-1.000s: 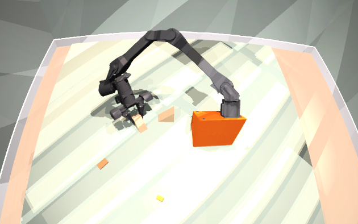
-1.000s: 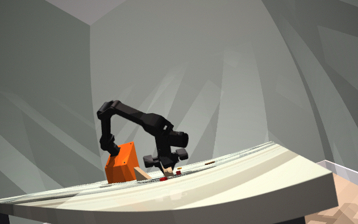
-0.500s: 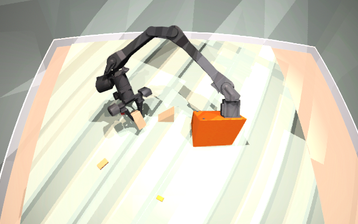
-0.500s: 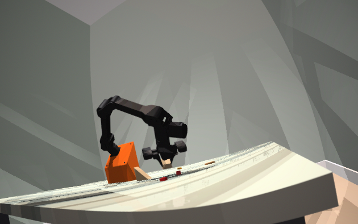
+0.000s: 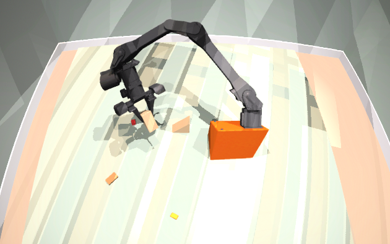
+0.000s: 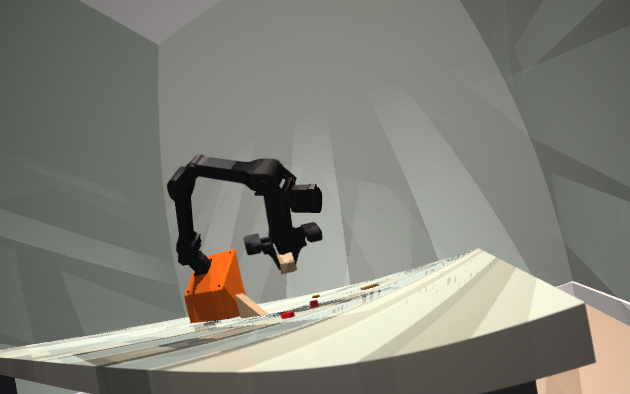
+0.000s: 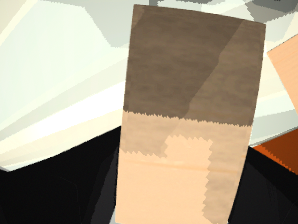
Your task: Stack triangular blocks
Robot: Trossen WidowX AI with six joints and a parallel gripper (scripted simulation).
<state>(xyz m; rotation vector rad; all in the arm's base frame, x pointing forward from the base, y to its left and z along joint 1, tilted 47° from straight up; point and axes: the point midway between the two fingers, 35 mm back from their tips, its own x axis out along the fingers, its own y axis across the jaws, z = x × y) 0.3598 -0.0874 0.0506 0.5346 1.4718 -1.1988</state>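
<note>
One triangular block [image 5: 150, 122] [image 6: 287, 263] [image 7: 190, 75], light wood, is held above the table between the fingers of my gripper [image 5: 146, 116] [image 6: 287, 258] [image 7: 177, 141]. The gripper is shut on it, one finger on each side. The block hangs tilted in the top view, and its far end shows large in the wrist view. The other triangular block [image 5: 181, 126] [image 6: 251, 305] [image 7: 288, 75] stands on the table between the held block and the arm's base, apart from both, with its slope facing up. Only its edge shows at the right of the wrist view.
The orange base box [image 5: 235, 143] [image 6: 215, 297] [image 7: 284, 150] carries the arm. A small red piece [image 5: 133, 122] [image 6: 287, 315] lies near the gripper; another red piece [image 6: 314, 304] shows in the exterior view. A flat orange-brown piece [image 5: 111, 178] [image 6: 369, 286] and a yellow piece [image 5: 174, 216] [image 6: 316, 296] lie farther off.
</note>
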